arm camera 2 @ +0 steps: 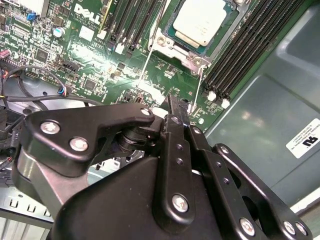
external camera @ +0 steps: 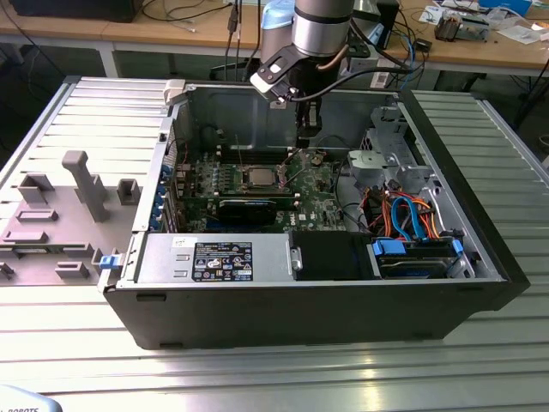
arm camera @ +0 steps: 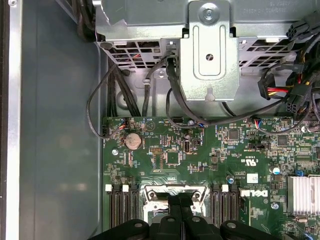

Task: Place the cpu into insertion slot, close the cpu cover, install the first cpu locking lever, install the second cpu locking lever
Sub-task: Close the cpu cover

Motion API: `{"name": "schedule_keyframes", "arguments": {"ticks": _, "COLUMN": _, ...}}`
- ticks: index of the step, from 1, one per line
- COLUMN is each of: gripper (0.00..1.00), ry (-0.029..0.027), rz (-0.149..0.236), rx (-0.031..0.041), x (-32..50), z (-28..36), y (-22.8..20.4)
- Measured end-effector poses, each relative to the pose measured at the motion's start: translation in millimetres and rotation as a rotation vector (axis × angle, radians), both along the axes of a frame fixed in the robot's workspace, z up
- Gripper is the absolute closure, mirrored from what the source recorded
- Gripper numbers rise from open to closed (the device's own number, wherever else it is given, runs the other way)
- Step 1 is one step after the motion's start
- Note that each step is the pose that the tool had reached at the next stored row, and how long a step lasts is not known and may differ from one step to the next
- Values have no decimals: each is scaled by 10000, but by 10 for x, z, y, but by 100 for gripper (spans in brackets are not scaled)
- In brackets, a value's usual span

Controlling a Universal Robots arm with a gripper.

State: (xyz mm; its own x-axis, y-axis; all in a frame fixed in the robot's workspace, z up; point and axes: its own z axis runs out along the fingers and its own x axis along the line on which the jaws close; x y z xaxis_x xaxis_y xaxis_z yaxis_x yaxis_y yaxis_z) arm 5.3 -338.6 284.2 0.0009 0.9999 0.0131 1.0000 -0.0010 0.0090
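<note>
My gripper (arm camera 2: 170, 100) hangs with jaws together just beside the cpu (arm camera 2: 200, 21) seated on the motherboard (arm camera 2: 90, 65). The open computer case (external camera: 300, 300) sits mid-way along the ribbed metal desk (external camera: 274, 378), wooden benches (external camera: 480, 53) behind.

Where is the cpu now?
The cpu lies on the green board near the middle of the exterior view; black memory slots flank it in the second wrist view.

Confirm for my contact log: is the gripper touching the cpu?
Apart. The second wrist view shows a stretch of green motherboard between the gripper and the cpu.
</note>
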Motion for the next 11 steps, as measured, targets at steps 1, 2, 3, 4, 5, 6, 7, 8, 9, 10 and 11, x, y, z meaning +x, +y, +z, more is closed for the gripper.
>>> {"name": "schedule_keyframes", "arguments": {"ticks": 1, "gripper": 89, "ry": 0, "rz": 1, "rx": 0, "x": 1, "z": 0, "y": 0}}
{"name": "schedule_keyframes", "arguments": {"ticks": 2, "gripper": 89, "ry": -1, "rz": 1, "rx": 0, "x": 2, "z": 0, "y": 0}}
{"name": "schedule_keyframes", "arguments": {"ticks": 3, "gripper": 89, "ry": 0, "rz": 3, "rx": 0, "x": 5, "z": 0, "y": 0}}
{"name": "schedule_keyframes", "arguments": {"ticks": 4, "gripper": 89, "ry": 0, "rz": 1, "rx": 0, "x": 11, "z": 0, "y": 0}}
{"name": "schedule_keyframes", "arguments": {"ticks": 5, "gripper": 89, "ry": 0, "rz": 1, "rx": 0, "x": 20, "z": 0, "y": 0}}
{"name": "schedule_keyframes", "arguments": {"ticks": 6, "gripper": 89, "ry": 0, "rz": 0, "rx": 0, "x": 28, "z": 0, "y": 0}}
{"name": "schedule_keyframes", "arguments": {"ticks": 7, "gripper": 89, "ry": 0, "rz": 1, "rx": 0, "x": 39, "z": 0, "y": 0}}
{"name": "schedule_keyframes", "arguments": {"ticks": 8, "gripper": 89, "ry": 0, "rz": 0, "rx": 0, "x": 57, "z": 0, "y": 0}}
{"name": "schedule_keyframes", "arguments": {"ticks": 9, "gripper": 89, "ry": 0, "rz": 0, "rx": -1, "x": 72, "z": 0, "y": 0}}
{"name": "schedule_keyframes", "arguments": {"ticks": 10, "gripper": 89, "ry": 0, "rz": 0, "rx": 0, "x": 87, "z": 0, "y": 0}}
{"name": "schedule_keyframes", "arguments": {"ticks": 11, "gripper": 89, "ry": 1, "rz": 1, "rx": -1, "x": 106, "z": 0, "y": 0}}
